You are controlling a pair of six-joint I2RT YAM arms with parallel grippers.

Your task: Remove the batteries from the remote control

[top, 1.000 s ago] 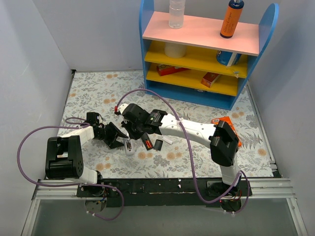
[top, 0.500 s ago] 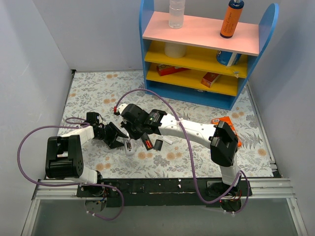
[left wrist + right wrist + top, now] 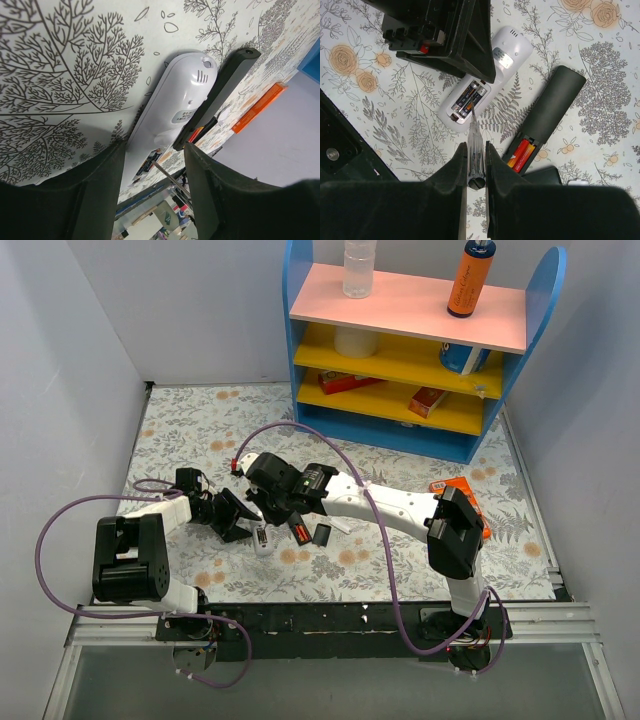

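— How to work this pry well?

— Hold the right gripper [image 3: 476,159] clamped firm on the thin pointed stick [image 3: 474,135], as now. Note the tip straight ahead of the fingertips, sitting at the open bay of the white remote [image 3: 510,47], among its cells [image 3: 468,98]. Slide under one end of a cell and lever up slowly; no stabbing.

— And the left gripper [image 3: 154,150]?

— Spread to either side of that white remote; pinching or merely bracketing, impossible to tell. Press just enough to stop any skid under the lever.

— Where to find the black remote control [image 3: 555,105]?

— Just to the right of the stick, lying flat, close beside the white one. Bay open at the end nearest the right gripper, with the red batteries [image 3: 521,154] seated inside. Probably best to treat those the same way: shallow angle, tip under one end. Watch for a cell rolling off across the floral mat [image 3: 395,130].
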